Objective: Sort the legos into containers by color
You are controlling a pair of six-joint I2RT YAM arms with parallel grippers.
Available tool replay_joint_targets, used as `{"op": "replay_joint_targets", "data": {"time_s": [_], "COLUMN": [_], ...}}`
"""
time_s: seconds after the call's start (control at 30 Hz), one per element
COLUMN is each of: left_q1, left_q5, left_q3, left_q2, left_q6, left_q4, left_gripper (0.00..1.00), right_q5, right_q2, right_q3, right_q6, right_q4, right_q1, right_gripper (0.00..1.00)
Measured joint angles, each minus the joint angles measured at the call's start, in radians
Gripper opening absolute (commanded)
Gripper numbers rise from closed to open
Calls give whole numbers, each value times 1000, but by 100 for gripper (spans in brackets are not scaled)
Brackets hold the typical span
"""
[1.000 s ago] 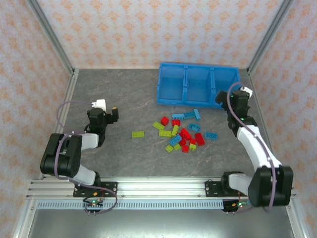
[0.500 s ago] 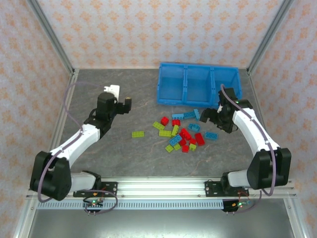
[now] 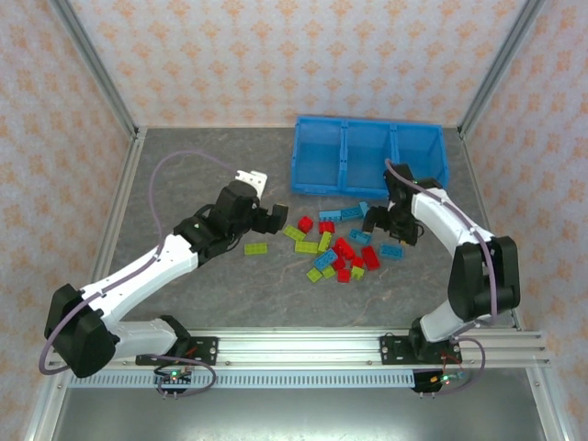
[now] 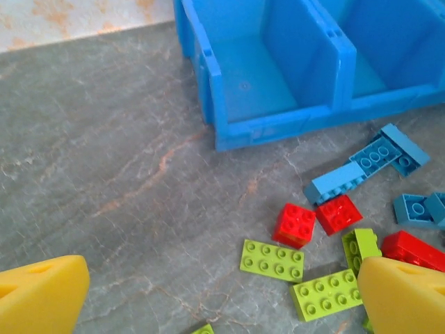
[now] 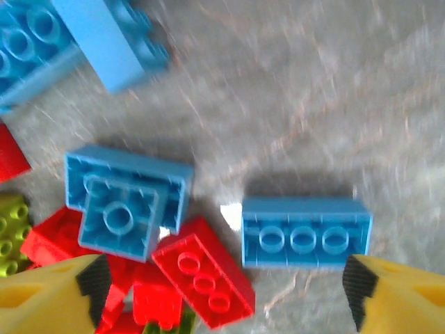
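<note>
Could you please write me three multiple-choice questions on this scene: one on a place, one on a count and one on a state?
1. Where do the bricks lie? A. On the table in front of the bin. B. Inside the bin. C. Behind the bin.
2. How many compartments has the bin? A. Two. B. Three. C. Five.
3. How is the left gripper? A. Shut on a red brick. B. Shut on a green brick. C. Open, holding nothing.
Answers: 1 A, they are scattered on the grey surface short of its front wall; 2 B, three sit side by side; 3 C, its fingertips stand wide apart, gripping nothing.
</note>
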Motion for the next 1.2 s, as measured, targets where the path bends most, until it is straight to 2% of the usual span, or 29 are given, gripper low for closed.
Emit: {"op": "replay_joint_targets", "data": {"time_s": [0.07,0.2,0.47,0.6,0.87,1.07,1.2], "left_q1": [0,0,0,0,0,0,0], "left_q5": [2,6,6,6,6,6,5], "left_q3": [0,4,5,5,5,3,-3], "left_q2": [11,27,29,29,29,27,25], "left_q6": [1,3,0,0,0,-1,-8], "left_q4": [-6,-18,-18,-18,-18,-18,-18], "left_gripper": [100,100,100,100,100,100,100], "right_q5": [16,10,-20,-22,-31,-24,-17], "right_q2": [39,121,213,275,330,322,231], "right_q3": [22,47,103,142,153,148,95], "right_q6": [-27,-82,-149,-161,-189,-188,-167], "right_q4": [50,137,186,188,173,158,157], "right_q1": [0,0,4,8,27,26,26], "right_gripper": [63,62,51,48,30,21,17]}}
